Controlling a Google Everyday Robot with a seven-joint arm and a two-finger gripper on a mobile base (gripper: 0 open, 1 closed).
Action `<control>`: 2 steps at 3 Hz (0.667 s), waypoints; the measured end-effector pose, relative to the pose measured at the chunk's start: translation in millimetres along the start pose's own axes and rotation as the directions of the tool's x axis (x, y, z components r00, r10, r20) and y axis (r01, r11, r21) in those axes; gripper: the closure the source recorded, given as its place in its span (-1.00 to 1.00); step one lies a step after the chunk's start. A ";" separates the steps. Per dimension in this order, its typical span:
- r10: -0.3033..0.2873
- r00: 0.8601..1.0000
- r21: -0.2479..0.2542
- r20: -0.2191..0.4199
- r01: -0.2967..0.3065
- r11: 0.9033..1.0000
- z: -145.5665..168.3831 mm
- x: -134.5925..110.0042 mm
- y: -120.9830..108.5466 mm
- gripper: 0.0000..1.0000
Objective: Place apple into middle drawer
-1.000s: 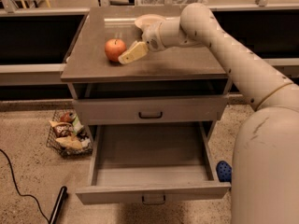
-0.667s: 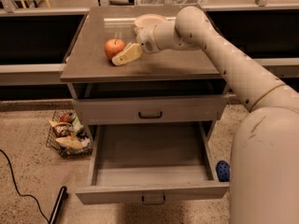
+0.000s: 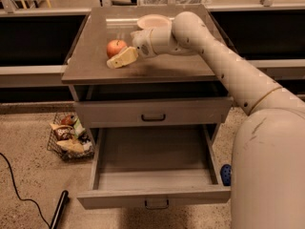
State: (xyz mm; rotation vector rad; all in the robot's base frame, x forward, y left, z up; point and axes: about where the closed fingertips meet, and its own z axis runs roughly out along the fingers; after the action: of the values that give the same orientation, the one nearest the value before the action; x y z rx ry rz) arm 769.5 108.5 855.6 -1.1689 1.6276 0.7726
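Observation:
The red-orange apple (image 3: pixel 116 47) sits on the cabinet top (image 3: pixel 95 68), left of centre. My gripper (image 3: pixel 118 59) reaches in from the right and lies low on the top, just in front of the apple and touching or nearly touching it. The middle drawer (image 3: pixel 152 168) is pulled wide open below, with nothing in it, and its dark bar handle (image 3: pixel 156 203) faces me. The upper handled drawer front (image 3: pixel 153 113) above it is closed.
A shallow beige bowl (image 3: pixel 153 21) stands at the back of the cabinet top behind my wrist. A wire basket of snack bags (image 3: pixel 69 137) sits on the floor left of the cabinet. A blue object (image 3: pixel 226 174) lies right of the drawer. A black cable (image 3: pixel 14 187) crosses the floor.
My gripper has moved a little left and closer to the apple. The apple and the drawer have not moved.

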 end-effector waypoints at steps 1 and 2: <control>0.019 1.000 0.004 -0.002 -0.019 1.000 9.6 3.7 0.7 -1.00; 0.029 1.000 0.014 -0.007 -0.029 0.999 17.8 8.1 -0.6 -0.62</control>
State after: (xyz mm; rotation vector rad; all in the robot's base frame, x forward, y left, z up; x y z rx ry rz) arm 775.3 121.2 841.9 -1.1422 1.6560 0.7755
